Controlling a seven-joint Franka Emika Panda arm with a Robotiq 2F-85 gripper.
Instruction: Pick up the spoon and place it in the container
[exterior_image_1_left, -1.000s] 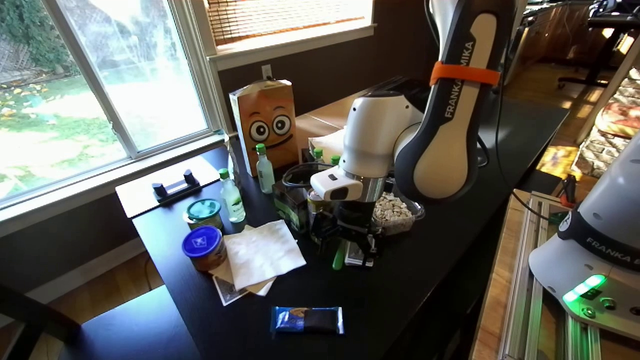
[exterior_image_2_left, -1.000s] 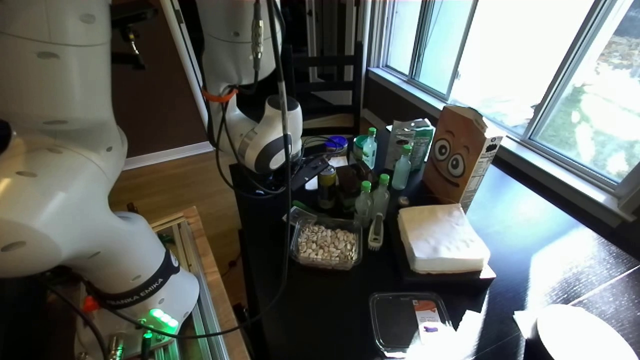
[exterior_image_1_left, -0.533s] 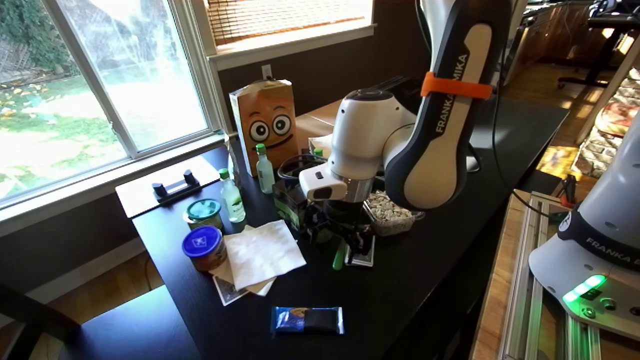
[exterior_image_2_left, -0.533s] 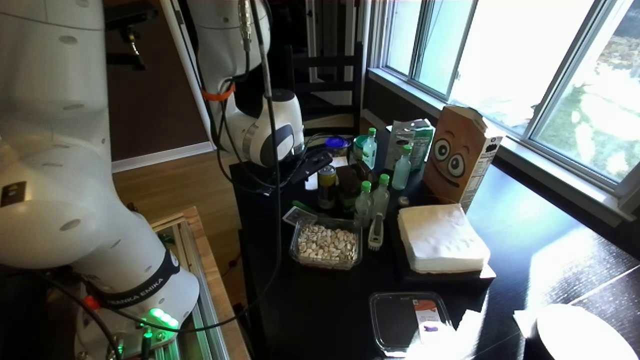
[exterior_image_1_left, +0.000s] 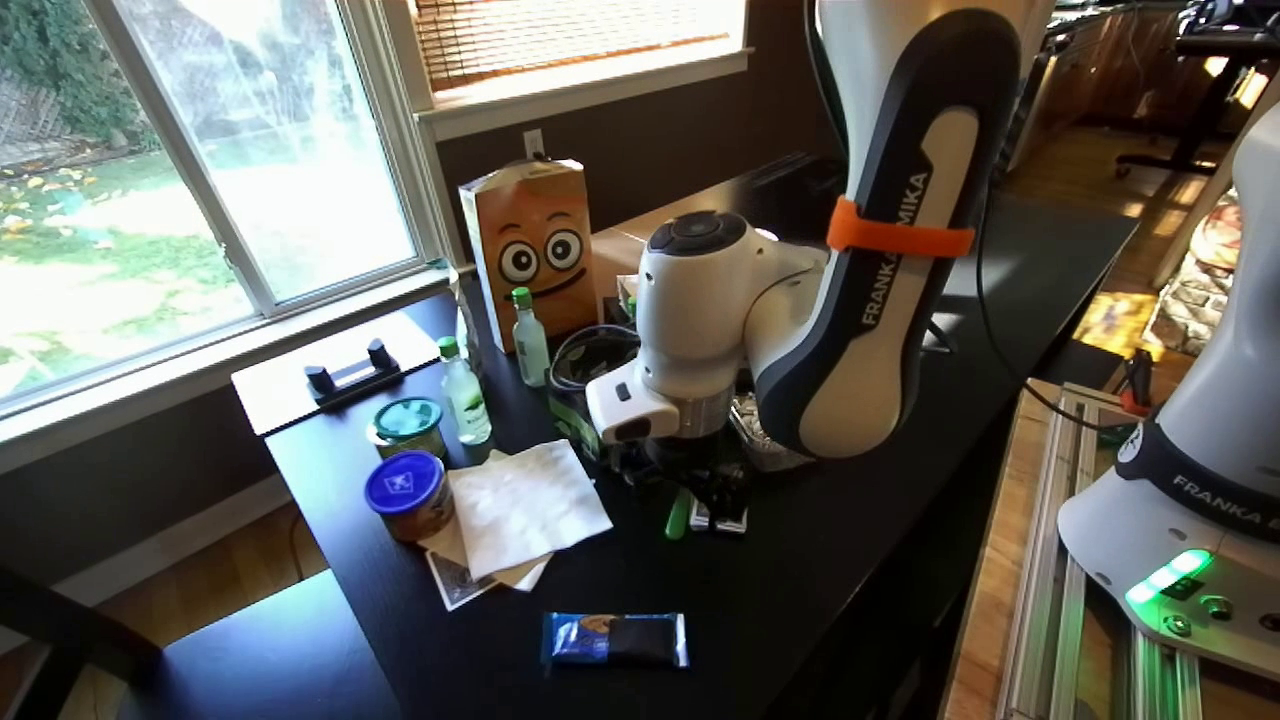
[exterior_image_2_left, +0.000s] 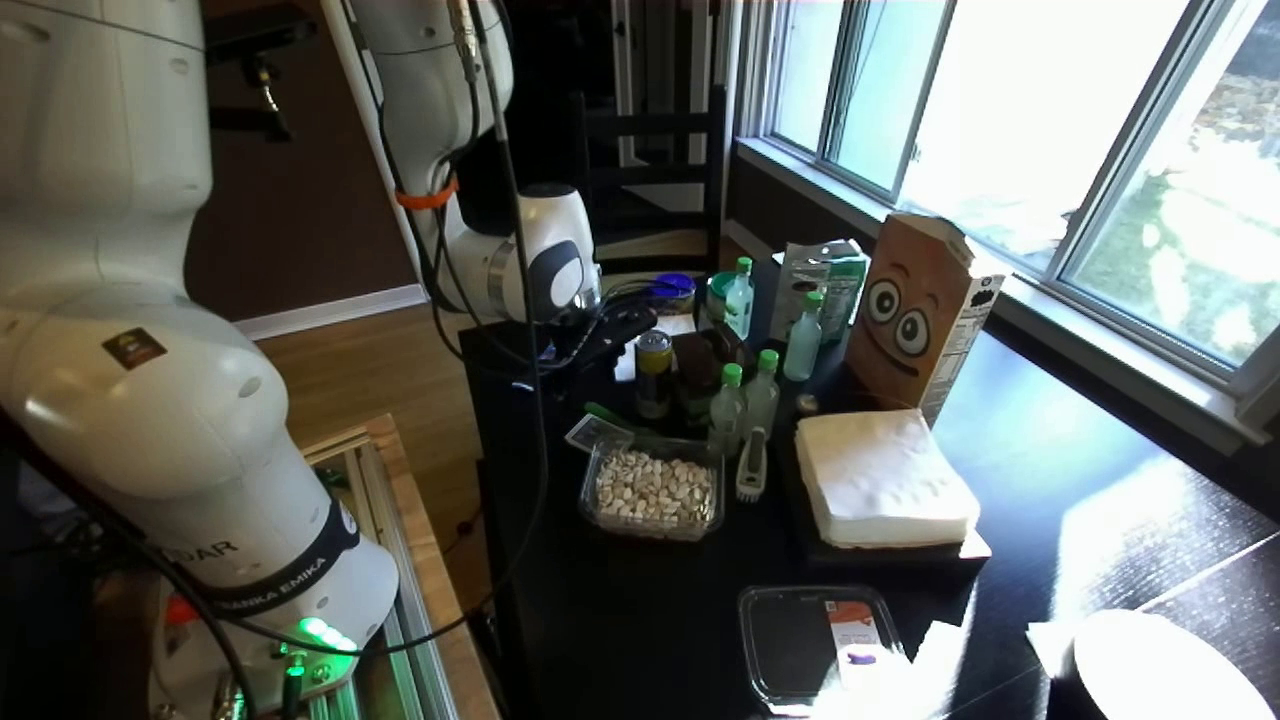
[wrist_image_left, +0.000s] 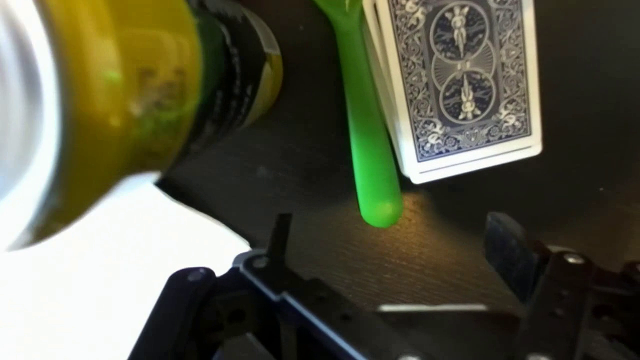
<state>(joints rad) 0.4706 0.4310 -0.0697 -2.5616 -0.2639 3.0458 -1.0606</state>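
spoon lies on the dark table at the upper middle of the wrist view, its green handle running down the frame and its upper end cut by the top edge. a deck of cards lies just beside it on the right; whether they touch cannot be told. a yellow and dark can fills the upper left of that frame, above a white napkin at the lower left. along the bottom, the gripper has its fingers spread wide and holds nothing; in the frame, the handle's rounded end shows between the fingertips, touching neither.

in an exterior view the container, clear plastic with pale beige pieces inside, stands near the middle of the frame. the spoon's green handle shows outside it, near its upper left corner. in an exterior view the arm slants down from the upper right, hiding part of the container, with the gripper dark and hard to make out below it. a blue packet lies near the bottom centre.
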